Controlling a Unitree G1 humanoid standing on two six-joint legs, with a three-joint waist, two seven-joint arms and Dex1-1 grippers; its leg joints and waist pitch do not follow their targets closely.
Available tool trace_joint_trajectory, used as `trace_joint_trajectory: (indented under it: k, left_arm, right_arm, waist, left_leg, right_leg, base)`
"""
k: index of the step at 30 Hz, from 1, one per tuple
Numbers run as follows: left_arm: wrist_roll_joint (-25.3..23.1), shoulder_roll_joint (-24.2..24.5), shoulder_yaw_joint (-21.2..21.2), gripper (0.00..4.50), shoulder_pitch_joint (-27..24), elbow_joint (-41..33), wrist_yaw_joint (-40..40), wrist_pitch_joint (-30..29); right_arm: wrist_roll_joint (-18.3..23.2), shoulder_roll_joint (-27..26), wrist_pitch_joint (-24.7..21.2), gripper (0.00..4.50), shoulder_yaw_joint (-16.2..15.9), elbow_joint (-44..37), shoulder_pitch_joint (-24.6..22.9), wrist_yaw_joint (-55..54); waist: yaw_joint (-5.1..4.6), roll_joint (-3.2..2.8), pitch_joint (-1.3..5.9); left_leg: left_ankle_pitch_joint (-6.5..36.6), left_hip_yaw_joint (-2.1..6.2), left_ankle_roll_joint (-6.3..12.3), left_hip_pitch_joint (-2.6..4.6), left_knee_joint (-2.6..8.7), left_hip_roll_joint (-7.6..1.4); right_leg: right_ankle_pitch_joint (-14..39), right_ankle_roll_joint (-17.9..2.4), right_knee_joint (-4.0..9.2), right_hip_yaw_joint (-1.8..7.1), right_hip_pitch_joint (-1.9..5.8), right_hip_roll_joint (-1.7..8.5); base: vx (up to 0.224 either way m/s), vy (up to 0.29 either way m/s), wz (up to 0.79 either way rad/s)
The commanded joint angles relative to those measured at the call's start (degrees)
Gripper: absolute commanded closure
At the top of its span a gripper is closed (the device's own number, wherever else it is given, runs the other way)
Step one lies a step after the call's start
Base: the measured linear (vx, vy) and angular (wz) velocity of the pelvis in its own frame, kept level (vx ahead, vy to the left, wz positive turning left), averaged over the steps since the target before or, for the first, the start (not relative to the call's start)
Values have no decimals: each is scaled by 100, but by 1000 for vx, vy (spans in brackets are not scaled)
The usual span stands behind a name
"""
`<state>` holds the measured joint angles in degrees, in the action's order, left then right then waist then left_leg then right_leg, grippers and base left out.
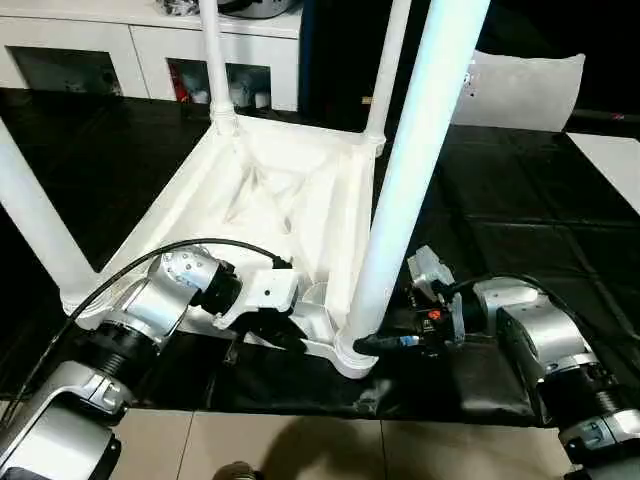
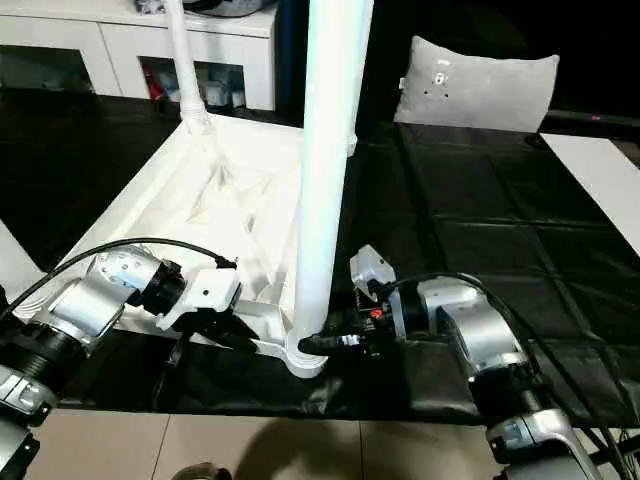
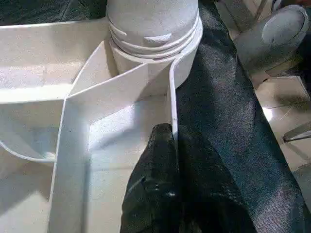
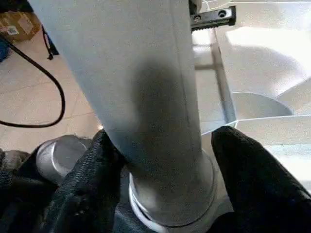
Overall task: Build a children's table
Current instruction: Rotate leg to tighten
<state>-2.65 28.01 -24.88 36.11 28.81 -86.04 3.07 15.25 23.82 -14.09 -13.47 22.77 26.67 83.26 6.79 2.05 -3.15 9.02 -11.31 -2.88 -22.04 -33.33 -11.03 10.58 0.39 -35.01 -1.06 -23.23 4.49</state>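
The white plastic rectangular tabletop (image 1: 270,200) lies upside down mid-frame on a black quilted mat (image 1: 520,210), white tapered tubular legs (image 1: 420,170) standing up. Left gripper (image 3: 172,145) is clenched on its rim; right gripper (image 4: 165,145) straddles the nearest leg's base, whether it's gripping I can't tell. White glass-door cabinet (image 1: 150,50) upper left, beige tile floor (image 1: 330,445) at bottom.

And we're looking at what reads as a home-style room set up for robot trials. Along the far wall stands a white cabinet (image 1: 150,50) with glass doors, small items showing behind the panes. A grey-white pillow (image 2: 478,90) leans upright at the back. The work area is covered by a black quilted mat (image 2: 480,230), and beyond its near edge lies a pale tiled floor (image 1: 330,445). A loose black cable (image 4: 46,92) trails across those tiles, a touch of the lab.
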Motion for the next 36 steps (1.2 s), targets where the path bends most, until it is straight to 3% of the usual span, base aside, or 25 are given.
trace_joint_trajectory:
  k: [1, 8, 12, 16, 18, 19, 20, 21, 22, 23, 27, 28, 30, 32, 36]
  left_arm:
    - [-129, -83, -288, 450, 94, -14, -242, 142]
    - [-28, -149, -97, 450, 91, 2, 13, -292]
    - [149, -434, 245, 450, 70, -270, 725, -1336]
    - [130, -857, 442, 450, 85, -457, 1499, -2096]
    - [109, -1039, 491, 450, 122, -454, 1776, -2289]
    - [109, -1039, 491, 450, 122, -454, 1776, -2289]
    - [87, -1350, 584, 450, 206, -358, 2229, -2495]
    - [86, -1368, 589, 450, 211, -353, 2254, -2508]
    - [74, -1596, 644, 450, 277, -274, 2539, -2693]
    - [34, -1867, 716, 450, 362, -171, 2926, -2856]
    - [-26, -2373, 896, 450, 517, -9, 3747, -3092]
    - [-33, -2519, 952, 450, 548, 21, 3941, -3139]
    - [-29, -2708, 1005, 450, 555, 16, 4174, -3110]
    - [-30, -2729, 1005, 450, 546, -3, 4184, -3107]
    - [-87, -2555, 905, 450, 478, -74, 3980, -2955]
  right_arm:
    - [60, 58, -87, 182, -33, -94, 41, 125]
    - [444, -40, -650, 226, 179, -433, -157, -70]
    - [437, -476, -886, 231, 585, -715, -422, -1376]
    - [32, -1001, -877, 238, 838, -646, -476, -2854]
    - [-111, -1178, -933, 241, 916, -592, -451, -3345]
    - [-111, -1178, -933, 241, 916, -592, -451, -3345]
    - [-347, -1416, -949, 244, 940, -552, -413, -3979]
    - [-360, -1430, -950, 245, 941, -550, -410, -4016]
    - [-466, -1676, -1037, 246, 1058, -467, -342, -4631]
    - [-581, -1989, -1150, 247, 1249, -331, -233, -5447]
    - [-660, -2547, -1109, 248, 1616, -82, -40, -6747]
    - [-677, -2665, -1002, 248, 1681, -46, -11, -6937]
    - [-723, -2814, -685, 194, 1759, -104, -48, -7193]
    - [-743, -2846, -641, 180, 1788, -161, -73, -7250]
    - [-681, -2780, -600, 138, 1887, -427, -226, -7127]
  waist:
    - [-32, -27, 377]
    - [2, -40, 379]
    - [-22, -52, 351]
    - [-187, -31, 322]
    - [-287, -21, 316]
    - [-352, -14, 331]
    - [-411, 6, 333]
    - [-411, 6, 333]
    - [-445, -21, 335]
    - [-497, 5, 350]
    - [-513, -18, 371]
    - [-503, -18, 382]
    - [-489, -32, 404]
    - [-449, -22, 427]
    - [-381, -32, 427]
  left_leg:
    - [1706, 75, -56, 186, 403, -238]
    - [1637, 68, -67, 193, 399, -238]
    - [1887, 83, -173, 192, 428, -230]
    - [2306, 164, -373, 185, 453, -191]
    - [2302, 203, -400, 118, 476, -181]
    - [2298, 203, -382, 118, 467, -168]
    - [2277, 188, -317, 110, 452, -161]
    - [2277, 188, -317, 110, 452, -161]
    - [2262, 180, -295, 133, 433, -157]
    - [2100, 163, -268, 100, 420, -132]
    - [1845, 135, -212, 103, 397, -129]
    - [1805, 130, -175, 110, 389, -131]
    - [1589, 116, -108, 93, 382, -133]
    - [1226, 92, 55, 75, 349, -120]
    - [871, 73, 242, 85, 336, -123]
  right_leg:
    - [1340, -1285, 392, 137, 178, 305]
    - [1192, -1322, 376, 138, 179, 303]
    - [1633, -1221, 422, 148, 157, 317]
    - [2738, -859, 531, 124, 123, 346]
    - [2853, -761, 530, 98, 166, 347]
    - [2827, -729, 544, 94, 154, 341]
    - [2756, -735, 557, 102, 145, 325]
    - [2756, -735, 557, 102, 145, 325]
    - [2650, -796, 558, 112, 112, 318]
    - [2517, -820, 553, 115, 119, 297]
    - [2099, -858, 542, 130, 108, 276]
    - [1877, -900, 527, 131, 117, 265]
    - [1337, -969, 486, 133, 152, 244]
    - [698, -1074, 430, 138, 197, 241]
    - [93, -1211, 377, 139, 237, 229]
  base:
    - [0, 0, 0]
    - [0, 0, 0]
    - [0, 0, 0]
    - [0, 0, 0]
    - [0, 0, 0]
    - [0, 0, 0]
    - [0, 0, 0]
    - [0, 0, 0]
    - [0, 0, 0]
    - [0, 0, 0]
    - [0, 0, 0]
    - [0, 0, 0]
    - [0, 0, 0]
    - [0, 0, 0]
    - [0, 0, 0]
